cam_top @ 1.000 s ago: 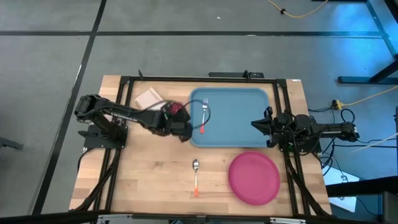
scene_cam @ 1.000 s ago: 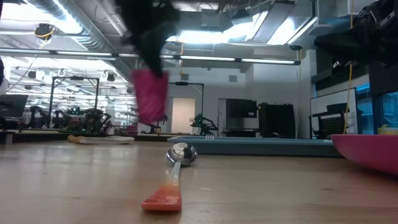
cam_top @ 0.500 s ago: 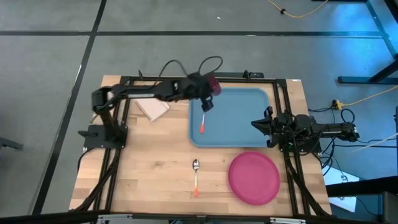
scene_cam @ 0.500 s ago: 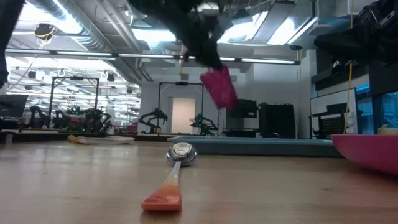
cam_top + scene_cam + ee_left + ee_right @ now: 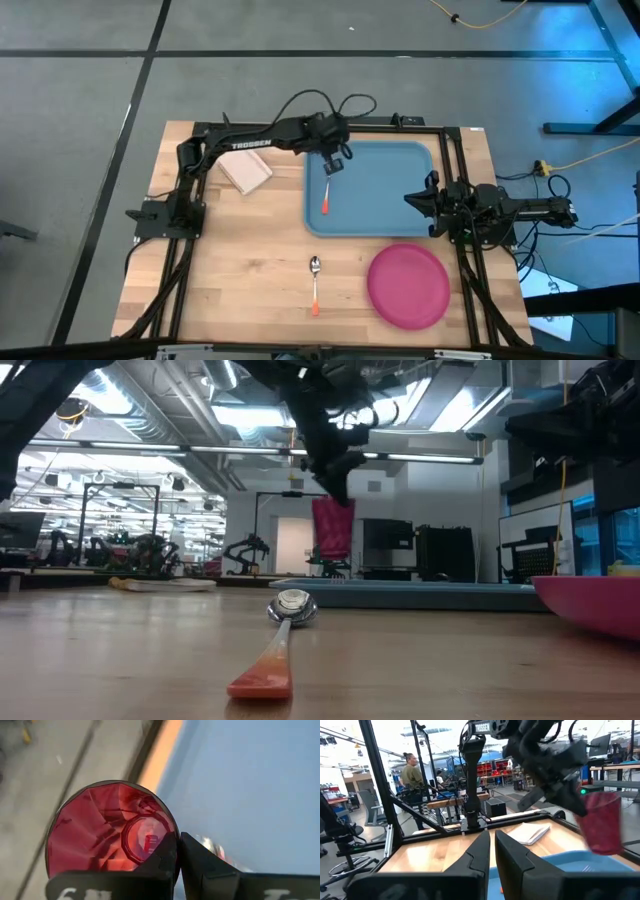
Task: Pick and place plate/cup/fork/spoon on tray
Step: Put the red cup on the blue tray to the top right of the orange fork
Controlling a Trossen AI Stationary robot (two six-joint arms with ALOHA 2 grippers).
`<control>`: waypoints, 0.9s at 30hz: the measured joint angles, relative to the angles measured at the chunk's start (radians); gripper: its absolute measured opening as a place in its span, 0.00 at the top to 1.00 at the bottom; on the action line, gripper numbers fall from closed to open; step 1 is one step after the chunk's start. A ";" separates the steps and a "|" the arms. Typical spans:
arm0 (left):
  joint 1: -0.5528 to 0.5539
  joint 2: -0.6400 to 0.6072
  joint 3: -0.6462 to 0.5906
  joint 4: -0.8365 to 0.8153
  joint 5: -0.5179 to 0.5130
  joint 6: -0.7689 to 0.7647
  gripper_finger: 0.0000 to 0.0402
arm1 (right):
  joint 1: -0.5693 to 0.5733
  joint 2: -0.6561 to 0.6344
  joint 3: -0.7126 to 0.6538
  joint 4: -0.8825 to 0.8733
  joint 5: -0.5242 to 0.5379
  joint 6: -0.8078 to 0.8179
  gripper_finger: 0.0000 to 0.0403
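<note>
My left gripper (image 5: pixel 337 157) is shut on the dark magenta-red cup (image 5: pixel 333 528) above the far left corner of the light-blue tray (image 5: pixel 385 200). The cup also shows in the right wrist view (image 5: pixel 602 822). The fork (image 5: pixel 327 190) lies flat in the tray's left part. The spoon (image 5: pixel 315 283) lies on the table in front of the tray, and the pink plate (image 5: pixel 408 286) rests to its right. My right gripper (image 5: pixel 412 200) is shut and empty over the tray's right edge. My left gripper pinches the cup's wall at the rim (image 5: pixel 170 837), one finger (image 5: pixel 162 860) inside the cup and one finger (image 5: pixel 202 865) outside. The fingers come from above, pointing down. The cup hangs upright below them, mouth up, clear of the tray (image 5: pixel 333 528).
A white napkin (image 5: pixel 246 172) lies on the table left of the tray. A black frame (image 5: pixel 300 127) runs around the table's far and side edges. Bare wood (image 5: pixel 240 270) lies in front of the tray's left side.
My left gripper has carried the cup from beside the tray's left edge, toward the far edge and to the right, over the tray's far left corner. The cup was tilted on the way and now hangs upright.
</note>
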 joint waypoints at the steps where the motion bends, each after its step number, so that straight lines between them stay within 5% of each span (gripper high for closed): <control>1: 0.000 0.000 0.000 -0.041 0.004 -0.011 0.99 | 0.000 0.000 0.000 -0.001 0.000 0.001 0.92; 14: -0.034 0.003 -0.016 -0.169 0.017 -0.078 0.99 | 0.000 0.000 0.000 -0.002 0.000 0.021 0.92; 19: -0.045 0.002 -0.015 -0.058 -0.122 -0.017 0.99 | 0.000 0.000 0.000 -0.002 0.000 0.024 0.92; 21: -0.036 -0.002 0.000 -0.011 -0.077 0.001 0.99 | 0.000 0.000 0.000 -0.002 0.000 0.024 0.92; 24: -0.015 -0.006 0.011 0.085 0.123 0.018 0.99 | 0.000 0.000 0.000 -0.002 0.000 0.025 0.92; 27: -0.009 0.006 0.011 0.134 0.180 0.026 0.99 | 0.000 0.000 0.000 0.000 0.000 0.025 0.92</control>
